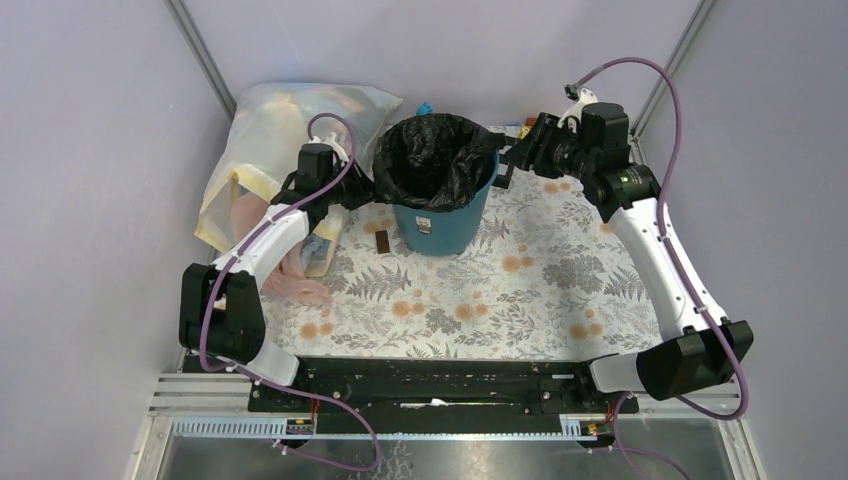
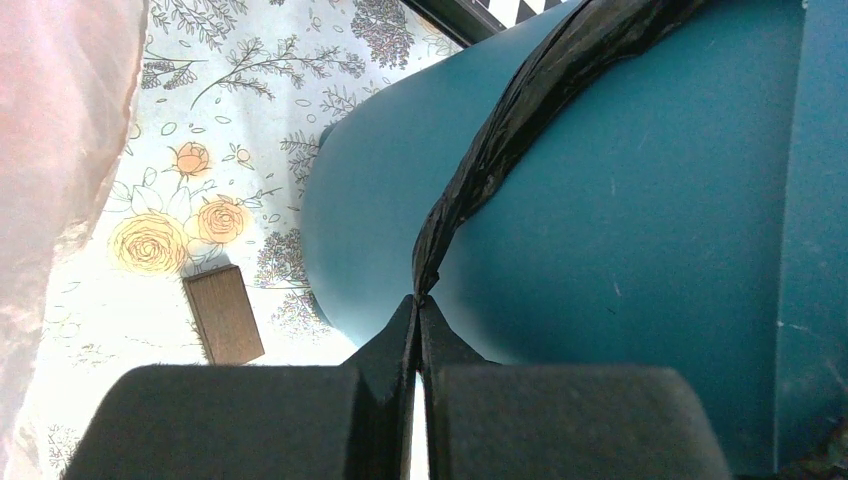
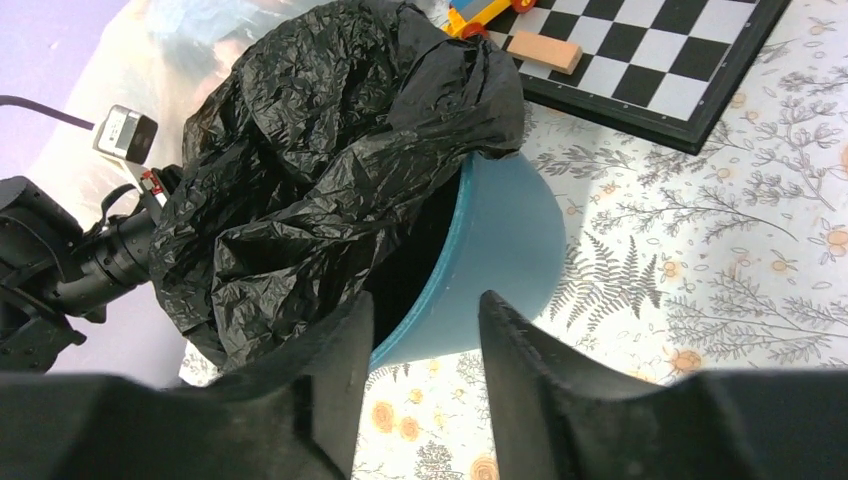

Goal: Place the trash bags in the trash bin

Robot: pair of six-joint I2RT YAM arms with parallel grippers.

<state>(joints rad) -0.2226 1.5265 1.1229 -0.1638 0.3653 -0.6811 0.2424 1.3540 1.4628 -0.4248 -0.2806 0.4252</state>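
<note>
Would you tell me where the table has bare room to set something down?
Free: floral cloth in front of the trash bin down to the base rail. Crowded: left of the bin, with clothes bag, brown block and left gripper.

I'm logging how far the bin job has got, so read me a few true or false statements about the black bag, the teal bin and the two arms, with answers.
1. The left gripper is shut on an edge of the trash bag. True.
2. The trash bin lies on its side. False: it stands upright, with the bag in its mouth.
3. The right gripper has its fingers apart, close to the bin's rim. True.
4. The brown block sits inside the bin. False: it lies on the table beside the bin.
</note>
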